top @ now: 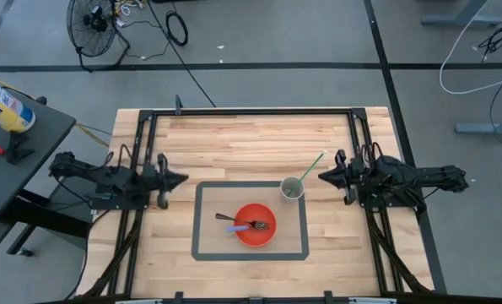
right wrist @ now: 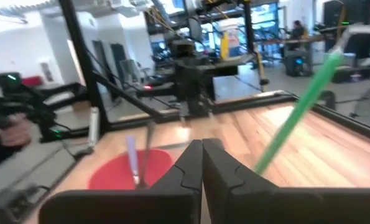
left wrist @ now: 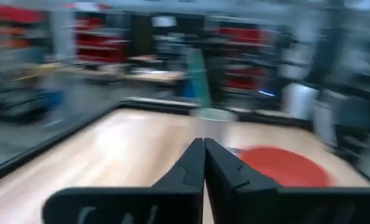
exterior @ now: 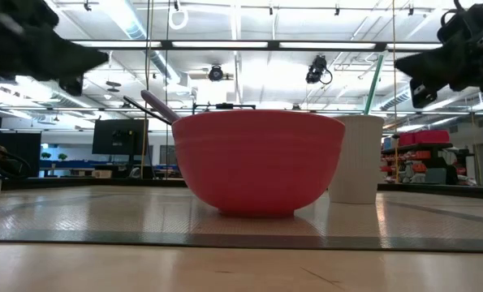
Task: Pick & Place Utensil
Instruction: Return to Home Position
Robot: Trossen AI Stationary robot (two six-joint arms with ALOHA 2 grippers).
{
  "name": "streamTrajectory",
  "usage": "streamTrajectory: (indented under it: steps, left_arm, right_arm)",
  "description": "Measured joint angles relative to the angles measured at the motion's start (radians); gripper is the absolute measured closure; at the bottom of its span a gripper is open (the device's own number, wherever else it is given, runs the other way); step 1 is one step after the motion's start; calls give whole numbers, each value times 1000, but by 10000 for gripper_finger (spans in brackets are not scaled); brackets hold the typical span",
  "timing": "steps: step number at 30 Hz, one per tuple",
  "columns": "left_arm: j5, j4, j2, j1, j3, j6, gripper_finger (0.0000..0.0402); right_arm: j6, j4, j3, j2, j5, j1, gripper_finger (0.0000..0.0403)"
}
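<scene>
A red bowl sits inside a grey-bordered mat. Two utensils lie in it: a fork and a purple-handled one, their handles leaning on the bowl's rim. Beside the bowl stands a white cup with a green utensil leaning out of it. My left gripper hovers shut at the mat's left. My right gripper hovers shut just right of the cup. Neither touches anything.
Black rails frame the wooden table. A side table with a bottle stands beyond the left edge; a fan and cables lie on the floor past the far edge. Bare wood shows on the table's far half.
</scene>
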Motion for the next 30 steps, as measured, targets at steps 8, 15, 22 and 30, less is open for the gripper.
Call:
streamTrajectory:
  steps: [8, 15, 22, 30]
  left_arm:
    - [340, 68, 0, 50, -1, 86, 397]
    - [437, 67, -2, 180, -1, 77, 396]
    - [557, 8, -3, 276, -2, 41, 396]
    - [534, -8, -2, 312, -2, 73, 398]
  right_arm:
    - [-104, -32, 0, 1, 40, 0, 390]
    - [-104, -32, 0, 2, 35, 0, 390]
    - [-104, -32, 0, 2, 35, 0, 390]
    - [-105, -32, 0, 2, 35, 0, 389]
